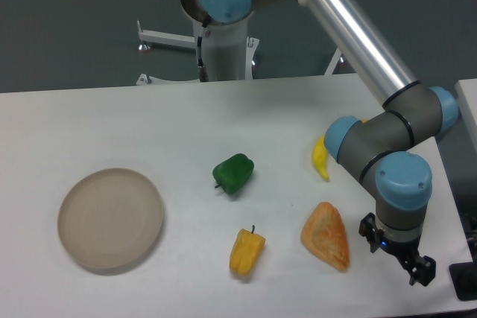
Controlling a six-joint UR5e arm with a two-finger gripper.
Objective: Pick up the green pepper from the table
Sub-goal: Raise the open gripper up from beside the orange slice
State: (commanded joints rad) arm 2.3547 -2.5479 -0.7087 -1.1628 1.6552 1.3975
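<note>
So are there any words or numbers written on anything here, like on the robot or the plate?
No text can be read anywhere in this view.
The green pepper, yellow pepper, plate and table carry no writing.
The arm shows no readable label; only a tiny blue light glows near the tool.

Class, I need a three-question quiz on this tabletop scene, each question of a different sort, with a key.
1. True or false: the glossy dark-green bell pepper lies on the round beige plate.
2. Which item lies nearest the robot's black end effector? A) the plate B) the orange wedge-shaped piece C) the green pepper
3. Fill in: directly in front of the green pepper lies a small ____ pepper.

Key: 1 false, it lies on the white table; 2 B; 3 yellow.
</note>
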